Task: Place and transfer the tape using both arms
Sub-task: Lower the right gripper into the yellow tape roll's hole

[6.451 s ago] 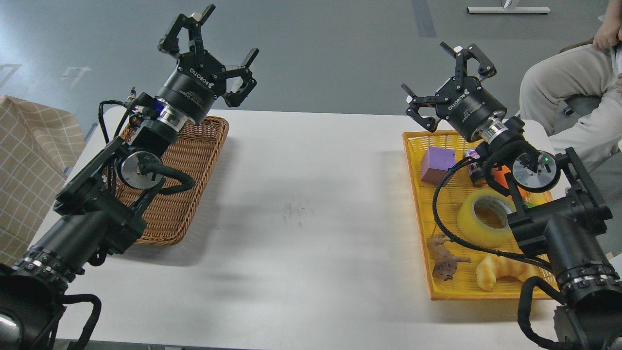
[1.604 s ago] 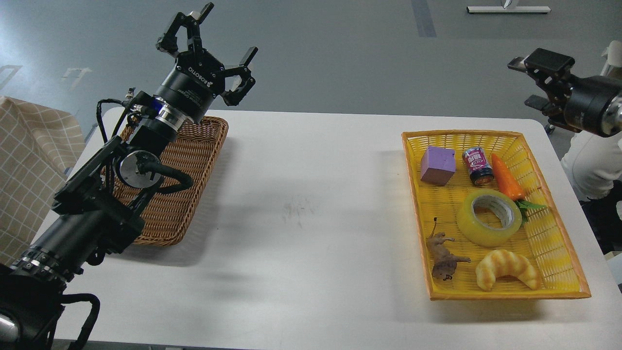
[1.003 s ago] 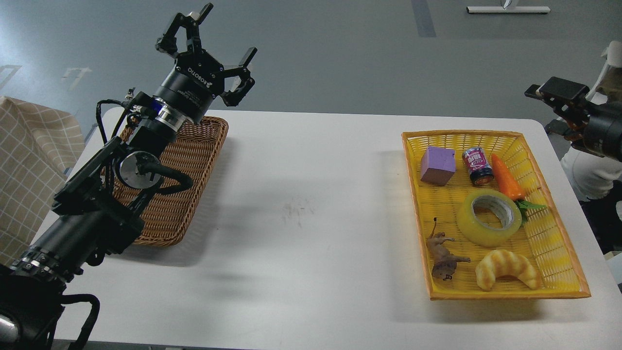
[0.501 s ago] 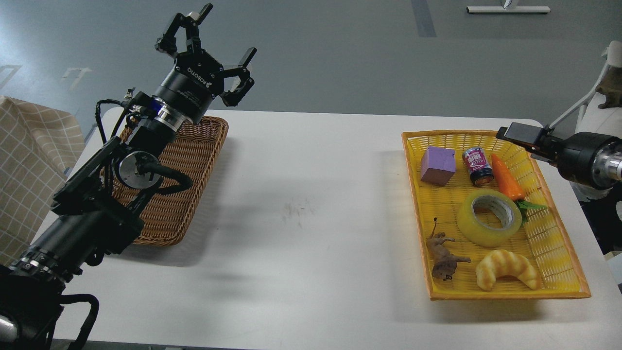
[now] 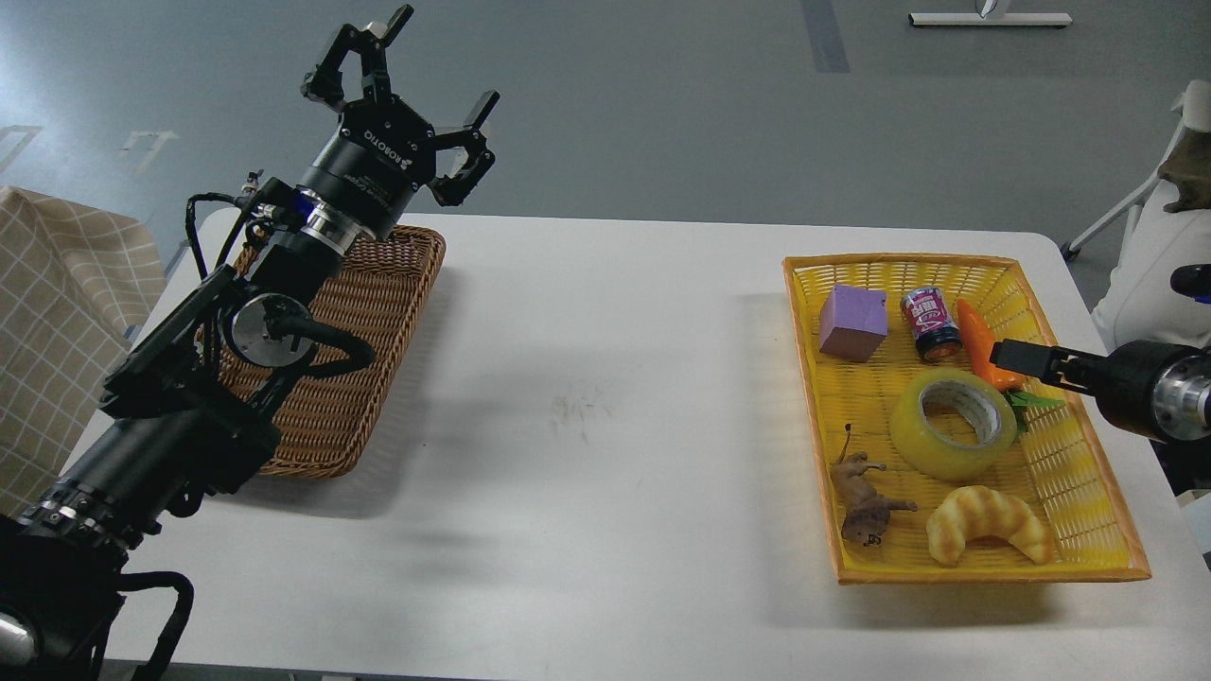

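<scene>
Yellow basket (image 5: 1088, 530) holds six items; one tape (image 5: 952, 424) lies flat mid-basket. Two arms: left gripper (image 5: 402, 80) spread wide over wicker tray (image 5: 378, 312). Right gripper (image 5: 1026, 359) edge-on beside carrot, empty, open or closed unclear.

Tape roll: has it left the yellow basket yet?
No, the tape lies flat in the yellow basket, between the carrot and the croissant.
</scene>
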You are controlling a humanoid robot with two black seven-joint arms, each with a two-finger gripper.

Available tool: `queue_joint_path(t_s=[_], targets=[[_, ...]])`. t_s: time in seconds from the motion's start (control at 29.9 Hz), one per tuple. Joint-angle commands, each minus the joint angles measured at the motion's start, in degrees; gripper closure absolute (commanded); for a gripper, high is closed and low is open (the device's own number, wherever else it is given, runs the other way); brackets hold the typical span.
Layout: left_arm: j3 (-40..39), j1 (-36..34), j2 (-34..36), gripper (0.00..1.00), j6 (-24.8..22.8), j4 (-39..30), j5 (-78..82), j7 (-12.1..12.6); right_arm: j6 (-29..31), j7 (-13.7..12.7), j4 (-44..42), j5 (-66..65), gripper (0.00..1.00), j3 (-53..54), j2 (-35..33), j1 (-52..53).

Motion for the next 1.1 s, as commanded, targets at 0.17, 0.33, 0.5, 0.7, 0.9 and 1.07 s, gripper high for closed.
queue_joint_path(t_s=[0.17, 0.33, 0.5, 0.7, 0.9, 1.07], targets=[[0.0, 0.0, 0.0, 0.02, 0.0, 0.0, 0.0, 0.0, 0.0, 0.0, 0.0, -1.6, 0.05, 0.0, 0.7, -2.5], [0.0, 0.1, 0.1, 0.02, 0.0, 0.0, 0.0, 0.0, 0.0, -0.1, 0.0, -1.8, 0.17, -0.2, 1.4, -3.2], [0.0, 0.1, 0.1, 0.02, 0.0, 0.0, 0.0, -0.1, 0.0, 0.0, -0.2, -1.9, 0.32, -0.2, 2.0, -4.2], [0.0, 0.1, 0.0, 0.02, 0.0, 0.0, 0.0, -0.1, 0.0, -0.1, -0.5, -1.9, 0.4, -0.2, 3.1, -4.5], [0.0, 0.1, 0.1, 0.02, 0.0, 0.0, 0.0, -0.1, 0.0, -0.1, -0.9, -3.6, 0.44, -0.2, 4.4, -5.2], [0.0, 0.4, 0.1, 0.02, 0.0, 0.0, 0.0, -0.1, 0.0, -0.1, -1.8, -3.8, 0.44, -0.2, 5.6, -5.6]])
